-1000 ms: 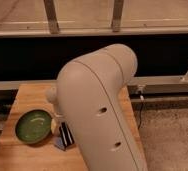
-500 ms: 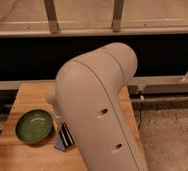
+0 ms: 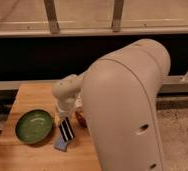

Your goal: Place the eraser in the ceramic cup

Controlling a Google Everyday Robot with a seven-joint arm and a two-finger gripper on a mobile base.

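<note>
One gripper (image 3: 65, 119) hangs at the end of the pale arm (image 3: 124, 110), low over the middle of the desk (image 3: 34, 100). The arm's small rounded wrist section covers only the top of it from our view. We take its fingers to be drawn fully together, with nothing between them.

The fingers are black with white stripes running along their length. They hang down, leaning a little, with their tops tucked in under the wrist. Their lower ends come close in our view to a light blue sponge (image 3: 61, 145) lying flat on the wood, though we cannot tell whether they touch it.

Just left of the gripper sits a green bowl (image 3: 34, 125), upright and apart from it. Close on the right we see a small dark red object (image 3: 80, 118), half hidden behind the arm's big shell, which fills the right foreground.

The desk is warm brown wood with its far edge near a pale rail (image 3: 17, 85). Behind that runs a broad dark band (image 3: 37, 55), and above it a light ledge carries two grey metal posts (image 3: 51, 15). To the right of the arm we see a speckled grey floor (image 3: 179, 130).
</note>
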